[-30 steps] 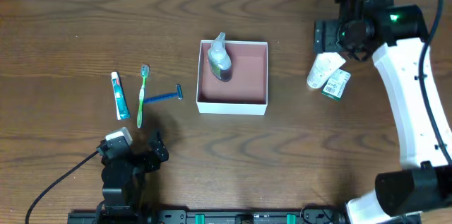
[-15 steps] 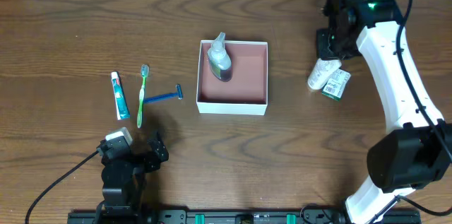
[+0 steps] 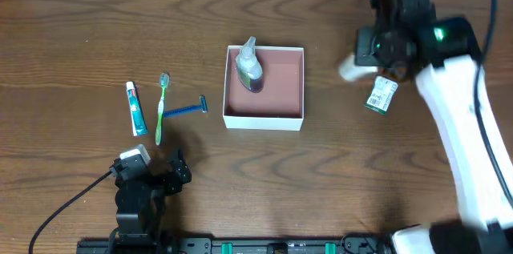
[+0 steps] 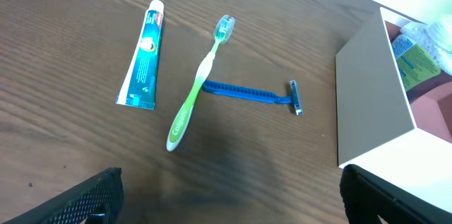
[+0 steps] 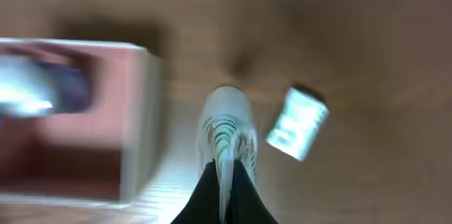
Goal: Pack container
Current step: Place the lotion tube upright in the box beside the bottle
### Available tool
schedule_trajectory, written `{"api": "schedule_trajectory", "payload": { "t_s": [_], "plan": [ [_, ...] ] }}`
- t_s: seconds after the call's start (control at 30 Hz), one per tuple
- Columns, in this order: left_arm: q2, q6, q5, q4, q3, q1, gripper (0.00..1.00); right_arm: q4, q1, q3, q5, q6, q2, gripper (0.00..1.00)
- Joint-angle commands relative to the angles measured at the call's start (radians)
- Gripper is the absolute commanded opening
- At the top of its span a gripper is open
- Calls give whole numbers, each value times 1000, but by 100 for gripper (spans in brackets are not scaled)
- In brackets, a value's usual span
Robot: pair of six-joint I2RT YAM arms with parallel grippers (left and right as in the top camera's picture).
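Note:
The container (image 3: 298,86), a shallow white box with a pinkish inside, sits mid-table with a soft, pale bundle (image 3: 250,66) lying in it. My right gripper (image 3: 370,58) is to its right, shut on a white tube (image 3: 349,70) with green stripes, which hangs just above the table. The blurred right wrist view shows the tube (image 5: 227,128) pinched edge-on in the right gripper (image 5: 224,181), with the container (image 5: 145,118) to its left. My left gripper (image 4: 229,189) is open near the front edge, with nothing between its fingers.
A green-and-white packet (image 3: 382,94) lies just right of the held tube. Left of the container lie a toothpaste tube (image 3: 136,108), a green toothbrush (image 3: 162,106) and a blue razor (image 3: 189,110). A cable trails from the left arm along the front edge.
The right gripper shut on the white tube and lifted it from beside the packet, carrying it left towards the container. The left arm has not moved.

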Motion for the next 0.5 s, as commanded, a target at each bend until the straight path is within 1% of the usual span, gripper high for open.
{"api": "schedule_trajectory", "payload": {
  "t_s": [0.0,0.1,0.2,0.37,0.47],
  "plan": [
    [-1,17,-1,0,-14,-2,98,35,121,16,16,63,-134,1],
    [-1,17,-1,0,-14,-2,98,66,212,16,38,101,-164,1],
    [-1,17,-1,0,-14,-2,98,80,277,16,38,151,-149,1],
    [-1,17,-1,0,-14,-2,98,105,316,15,63,219,-40,1],
    [-1,17,-1,0,-14,-2,98,152,316,15,68,225,53,1]
  ]
}}
